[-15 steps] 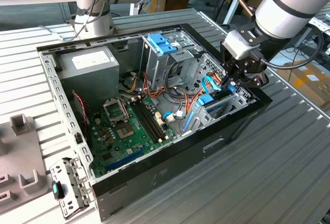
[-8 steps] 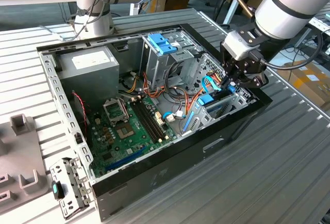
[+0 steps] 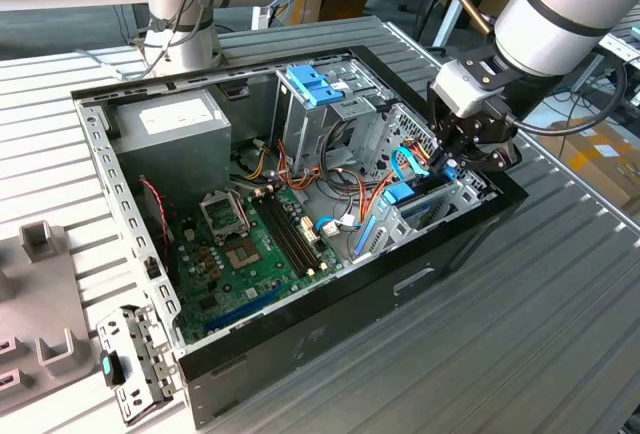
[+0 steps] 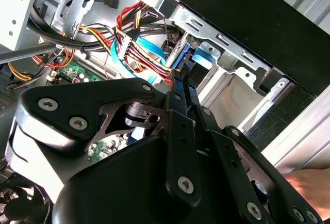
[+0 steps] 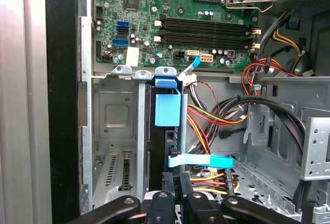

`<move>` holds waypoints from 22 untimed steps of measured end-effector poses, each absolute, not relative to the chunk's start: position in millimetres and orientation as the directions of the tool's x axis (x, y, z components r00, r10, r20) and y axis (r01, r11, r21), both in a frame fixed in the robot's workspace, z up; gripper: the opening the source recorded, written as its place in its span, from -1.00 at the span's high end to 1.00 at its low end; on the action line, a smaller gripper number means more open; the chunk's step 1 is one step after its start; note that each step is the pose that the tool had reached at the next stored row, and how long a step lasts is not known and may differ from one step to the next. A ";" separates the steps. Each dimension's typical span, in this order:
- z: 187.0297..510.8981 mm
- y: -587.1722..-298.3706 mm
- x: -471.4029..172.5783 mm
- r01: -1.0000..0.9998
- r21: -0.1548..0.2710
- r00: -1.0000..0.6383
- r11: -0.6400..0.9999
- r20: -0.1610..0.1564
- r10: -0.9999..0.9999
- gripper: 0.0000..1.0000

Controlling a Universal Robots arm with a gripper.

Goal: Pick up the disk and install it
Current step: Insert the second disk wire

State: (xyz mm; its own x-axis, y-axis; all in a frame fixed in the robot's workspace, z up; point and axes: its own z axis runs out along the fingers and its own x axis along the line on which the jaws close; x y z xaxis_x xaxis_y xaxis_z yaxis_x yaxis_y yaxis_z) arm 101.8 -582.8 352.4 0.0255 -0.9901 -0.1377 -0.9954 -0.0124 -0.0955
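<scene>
The disk (image 5: pixel 157 152) stands on edge in a slot of the metal drive cage (image 5: pixel 116 115) at the corner of the open computer case (image 3: pixel 300 339). Its dark body is framed by a blue rail, with a blue end tab (image 5: pixel 167 105) towards the motherboard. In the exterior view the tab (image 3: pixel 398 193) shows just beside my gripper (image 3: pixel 447 169), which reaches down into the cage. In both wrist views the black fingers (image 5: pixel 167 185) sit close together on the disk's upper edge. My gripper (image 5: pixel 177 180) is shut on the disk; its tips (image 4: pixel 181 82) meet the blue rail (image 4: pixel 184 61).
A flat blue cable (image 5: pixel 201 160) and bundles of red, yellow and black wires (image 5: pixel 206 118) run right beside the slot. The motherboard (image 3: pixel 245 244), power supply (image 3: pixel 175 129) and tall grey bay with a blue clip (image 3: pixel 313 82) fill the case. Another arm's base (image 3: pixel 180 14) stands behind.
</scene>
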 end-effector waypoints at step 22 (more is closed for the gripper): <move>348.0 -582.7 100.3 -0.995 -0.096 0.025 -0.012 -0.141 -0.990 0.68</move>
